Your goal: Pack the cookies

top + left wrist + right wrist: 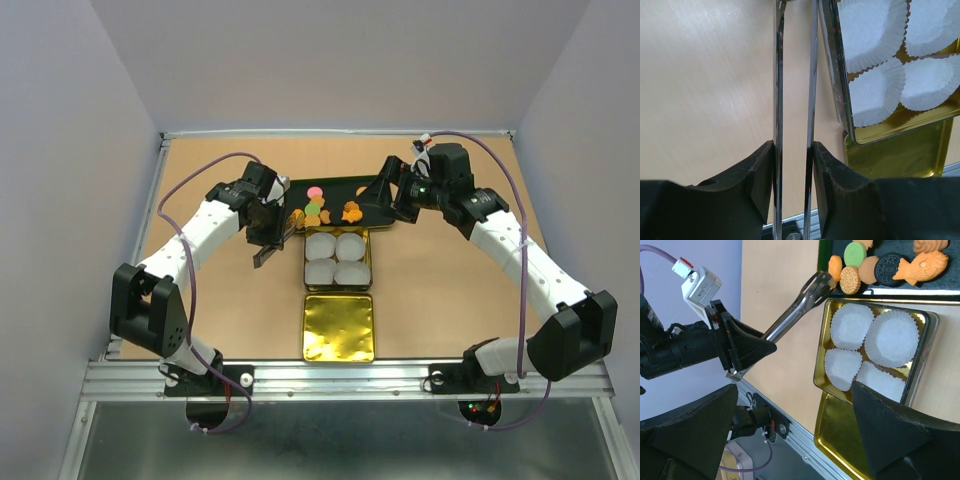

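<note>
The cookies (856, 254) lie on a black tray (335, 189): a pink one (315, 192), a green one, several orange and tan ones, a dark sandwich cookie (888, 269) and a fish-shaped one (922, 266). My left gripper (793, 165) is shut on a pair of metal tongs (795, 310). The tongs' two arms (778, 75) stand a little apart. Their tips sit at the tray's near left corner, beside an orange oval cookie (835, 266), with nothing seen between them. My right gripper (795, 435) hangs open and empty over the tray's right end (385, 195).
A gold tin (369, 262) just in front of the tray holds several empty white paper cups (894, 337). Its gold lid (338, 328) lies flat nearer the arm bases. The metal rail (805, 440) runs along the table's near edge.
</note>
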{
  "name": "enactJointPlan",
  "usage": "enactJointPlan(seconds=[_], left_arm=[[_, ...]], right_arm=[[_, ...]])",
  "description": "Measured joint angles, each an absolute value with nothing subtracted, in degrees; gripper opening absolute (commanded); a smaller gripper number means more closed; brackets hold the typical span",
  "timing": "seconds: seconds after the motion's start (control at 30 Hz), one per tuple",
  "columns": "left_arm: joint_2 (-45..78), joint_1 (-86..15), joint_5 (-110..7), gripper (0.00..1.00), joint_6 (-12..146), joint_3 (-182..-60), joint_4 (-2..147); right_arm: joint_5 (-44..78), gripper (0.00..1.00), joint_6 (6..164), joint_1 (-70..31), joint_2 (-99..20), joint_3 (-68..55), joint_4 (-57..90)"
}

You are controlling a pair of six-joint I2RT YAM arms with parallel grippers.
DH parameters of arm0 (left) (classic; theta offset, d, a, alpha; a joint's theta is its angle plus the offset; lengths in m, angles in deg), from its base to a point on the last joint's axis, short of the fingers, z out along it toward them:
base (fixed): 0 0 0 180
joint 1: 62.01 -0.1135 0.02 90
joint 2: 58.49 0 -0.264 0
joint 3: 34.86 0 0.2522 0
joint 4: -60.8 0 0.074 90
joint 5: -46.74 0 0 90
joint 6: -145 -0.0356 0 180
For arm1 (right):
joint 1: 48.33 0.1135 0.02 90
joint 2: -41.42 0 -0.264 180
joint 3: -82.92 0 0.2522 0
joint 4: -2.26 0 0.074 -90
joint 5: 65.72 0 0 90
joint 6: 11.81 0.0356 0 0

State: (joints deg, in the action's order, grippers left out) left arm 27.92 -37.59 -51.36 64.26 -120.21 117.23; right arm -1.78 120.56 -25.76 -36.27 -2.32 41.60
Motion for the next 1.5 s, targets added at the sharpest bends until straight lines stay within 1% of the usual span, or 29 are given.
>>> enactJointPlan(seconds=[0.4,0.77,1.1,1.5], left_arm=[[28.2,-37.6,-49.4,0.45,64.1,-120.3,117.4],[28.5,-37.5,-46.1,0.54,64.1,-122.5,117.9],[31.7,-36.5,-46.2,0.54,63.8,-122.8,117.6],[36.0,-36.2,-43.6,0.53,63.9,-126.5,118.7]], right_arm=[[-1.4,1.00,120.2,-25.8,-37.2,-2.3,42.6],[-1.4,1.00,119.8,-25.8,-38.3,-2.4,42.7],[-1.4,1.00,118.9,-25.8,-40.0,-2.5,43.9],[-1.4,1.00,117.9,-25.8,-40.8,-3.5,45.0]])
